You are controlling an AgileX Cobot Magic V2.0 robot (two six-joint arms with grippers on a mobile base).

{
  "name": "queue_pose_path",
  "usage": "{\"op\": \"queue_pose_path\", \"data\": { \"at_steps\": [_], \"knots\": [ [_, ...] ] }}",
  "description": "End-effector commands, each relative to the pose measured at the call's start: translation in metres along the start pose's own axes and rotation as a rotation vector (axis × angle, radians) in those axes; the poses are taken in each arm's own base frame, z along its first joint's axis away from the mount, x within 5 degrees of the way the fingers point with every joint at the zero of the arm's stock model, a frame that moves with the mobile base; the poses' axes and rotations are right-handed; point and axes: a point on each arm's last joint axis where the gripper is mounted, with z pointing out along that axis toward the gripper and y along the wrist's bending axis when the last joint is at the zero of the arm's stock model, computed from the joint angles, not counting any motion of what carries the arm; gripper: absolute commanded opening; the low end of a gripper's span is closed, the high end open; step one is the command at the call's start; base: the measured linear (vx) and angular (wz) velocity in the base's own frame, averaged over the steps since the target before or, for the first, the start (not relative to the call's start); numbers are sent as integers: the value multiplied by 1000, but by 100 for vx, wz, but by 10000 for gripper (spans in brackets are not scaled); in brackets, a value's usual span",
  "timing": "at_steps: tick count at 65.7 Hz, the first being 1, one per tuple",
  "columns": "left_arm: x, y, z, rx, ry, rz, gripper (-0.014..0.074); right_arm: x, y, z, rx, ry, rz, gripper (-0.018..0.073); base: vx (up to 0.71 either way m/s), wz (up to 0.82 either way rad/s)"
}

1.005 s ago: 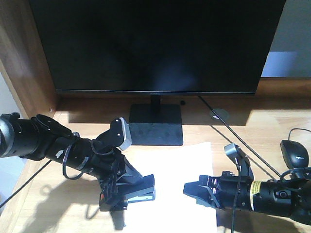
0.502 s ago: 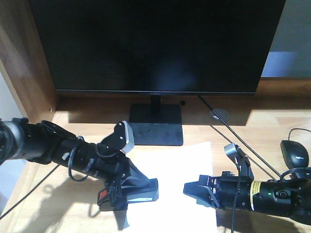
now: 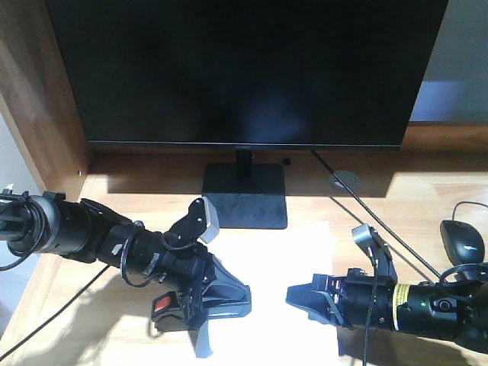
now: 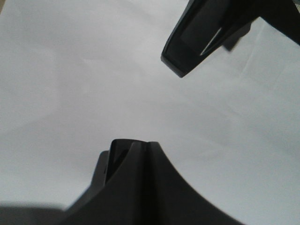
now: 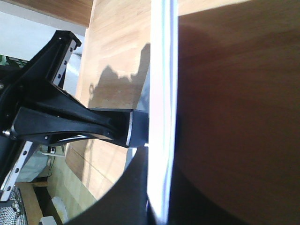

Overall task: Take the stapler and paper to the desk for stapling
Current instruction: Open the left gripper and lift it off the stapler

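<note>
On the light wooden tabletop (image 3: 427, 194), below the dark monitor (image 3: 244, 69), our left hand (image 3: 229, 293) has shifted between the three front views: a second ago it sat over the left edge of the paper (image 3: 282, 263) with a pale slot showing in the dark body under it, and now the arm reaches further right and lies lower, so the tips are further over the sheet. We press down on the stapler (image 3: 179, 313) with that hand; its orange patch shows at the rear, near the wrist. From the left wrist view we see only white paper beneath and two dark tips apart from each other, so we cannot tell for certain where fingers end and stapler begins.

Our right hand (image 3: 305, 299) has hardly moved in that time. It lies over the right half of the sheet with its jaws narrow; the right wrist view shows the paper's edge running between them, so we judge it pinches the sheet.

We read the change as the stapler's mouth being pressed down onto the paper, both already on the tabletop. The mouse (image 3: 463, 240) lies well apart to the right.
</note>
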Motion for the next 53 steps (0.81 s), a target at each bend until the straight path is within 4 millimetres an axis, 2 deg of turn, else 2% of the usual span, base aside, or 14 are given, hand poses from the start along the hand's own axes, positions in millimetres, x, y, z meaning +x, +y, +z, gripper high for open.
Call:
{"op": "queue_pose_path", "data": {
  "at_steps": [1, 15, 38, 53],
  "knots": [
    [2, 1, -2, -38, 61, 50, -6, -8, 14, -2, -89, -42, -40, -2, 0, 0],
    [-9, -4, -9, -33, 33, 54, -6, -8, 14, -2, -89, -42, -40, -2, 0, 0],
    [-57, -32, -51, -114, -70, 178, -6, -8, 15, -3, -102, -39, -42, 1, 0, 0],
    [-74, -46, -70, -155, -111, 237, -6, -8, 18, -3, -130, -42, -43, 52, 0, 0]
  ]
}}
